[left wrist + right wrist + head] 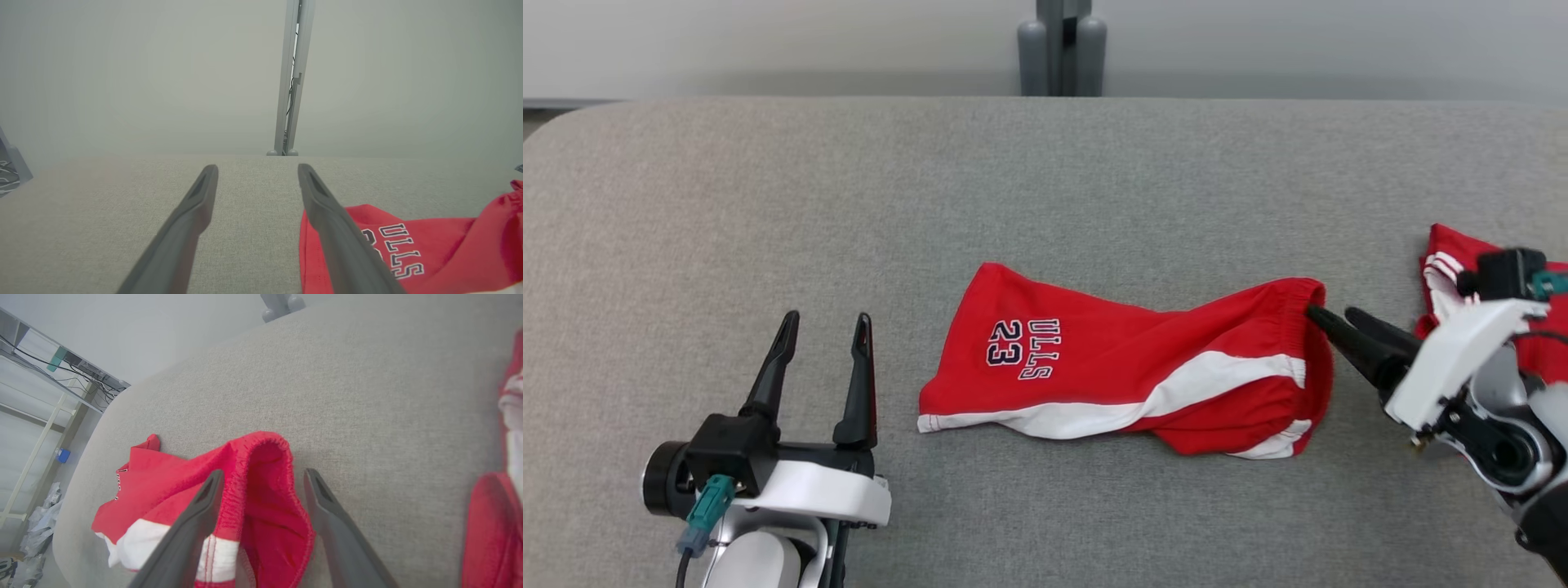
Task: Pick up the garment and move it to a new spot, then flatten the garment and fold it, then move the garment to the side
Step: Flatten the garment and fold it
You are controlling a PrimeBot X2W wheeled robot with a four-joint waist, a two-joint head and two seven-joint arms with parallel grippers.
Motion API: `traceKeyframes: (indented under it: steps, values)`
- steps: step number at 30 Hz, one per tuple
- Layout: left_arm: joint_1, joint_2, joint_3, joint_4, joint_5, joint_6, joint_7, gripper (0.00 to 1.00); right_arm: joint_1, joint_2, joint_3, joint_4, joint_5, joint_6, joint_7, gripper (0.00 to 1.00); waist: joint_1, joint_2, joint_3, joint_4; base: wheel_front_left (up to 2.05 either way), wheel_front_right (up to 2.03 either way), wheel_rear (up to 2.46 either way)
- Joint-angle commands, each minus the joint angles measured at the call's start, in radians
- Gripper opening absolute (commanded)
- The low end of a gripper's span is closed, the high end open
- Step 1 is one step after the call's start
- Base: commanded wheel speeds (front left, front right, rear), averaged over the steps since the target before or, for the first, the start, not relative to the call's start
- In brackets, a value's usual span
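1. The shorts (1111,367) are lying crumpled on the table (768,204), between your two grippers. The waistband (1303,327) is facing your right gripper (1331,312), and the hem end is pointing toward your left gripper (827,317).
2. Your right gripper is reaching the waistband with its fingers spread and is not pinching anything. In the right wrist view, the gripper (263,473) is straddling the open waistband (265,457). One finger is lying over the outer cloth, the other is sitting over bare table just past the elastic edge, and the red opening of the shorts (261,506) is gaping between them.
3. In the head view, one right fingertip is touching the waistband, or sitting just short of it. You cannot tell which.
4. Your left gripper is hovering with its fingers spread and holding nothing. The shorts are lying just off its right finger, apart from it.
5. In the left wrist view, the gripper (257,167) is pointing across bare table. The shorts (429,245) are showing beyond its right finger, with the lettering (398,253) partly behind that finger.
6. The lettering (1025,349), reading "ULLS 23", is lying on the part of the shorts nearer your left gripper.
7. A second garment (1445,253), red and white, is lying behind your right gripper's wrist, apart from the shorts.
8. A grey post (1062,49) is standing beyond the table's far edge, ahead of both grippers.
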Motion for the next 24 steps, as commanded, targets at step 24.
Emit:
traceKeyframes:
  steps: [24]
  values:
    - [0.163,0.072,0.069,-0.062,0.018,0.046,0.026,1.0,0.34,0.148,-0.409,-0.149,-0.696,0.001,-0.501,1.0,0.0,0.0,-0.156,-0.099,0.0,0.0,0.0]
